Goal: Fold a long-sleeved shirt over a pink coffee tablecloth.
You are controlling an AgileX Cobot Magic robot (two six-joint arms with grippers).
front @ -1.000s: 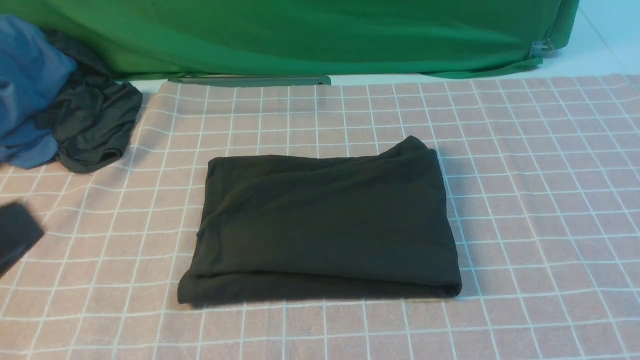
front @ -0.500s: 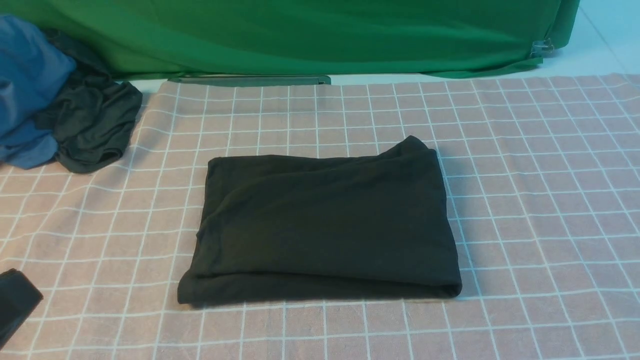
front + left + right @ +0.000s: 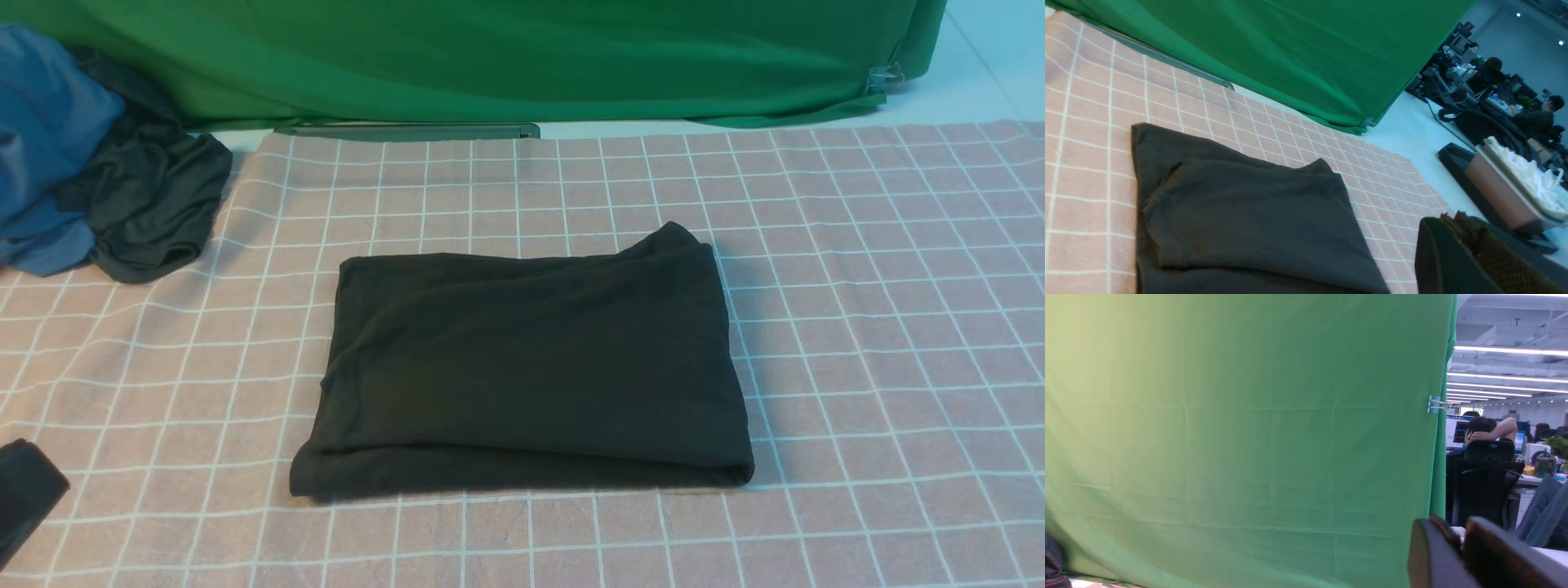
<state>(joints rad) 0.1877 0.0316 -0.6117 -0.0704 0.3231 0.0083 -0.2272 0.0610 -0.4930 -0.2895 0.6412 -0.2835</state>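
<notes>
The long-sleeved shirt (image 3: 531, 367) lies folded into a black rectangle in the middle of the pink coffee tablecloth (image 3: 882, 327), with its print and label hidden. The left wrist view shows the shirt (image 3: 1241, 220) lying flat on the tablecloth (image 3: 1094, 196). My left gripper (image 3: 28, 482) sits at the near left edge, well apart from the shirt. Its fingers are pressed together and hold nothing (image 3: 1447, 218). My right gripper (image 3: 1459, 531) is out of the front view. It is raised facing the green cloth, its fingers partly open with nothing between them.
A blue garment (image 3: 41, 139) and a smaller dark grey garment (image 3: 147, 204) are heaped at the far left. The green cloth (image 3: 490, 57) hangs along the back, held by a clip (image 3: 882, 79). A brown tray of white items (image 3: 1515, 183) stands off to the right.
My left gripper pulled back toward the near left edge during the first half second, then stayed still. The shirt has not moved.
</notes>
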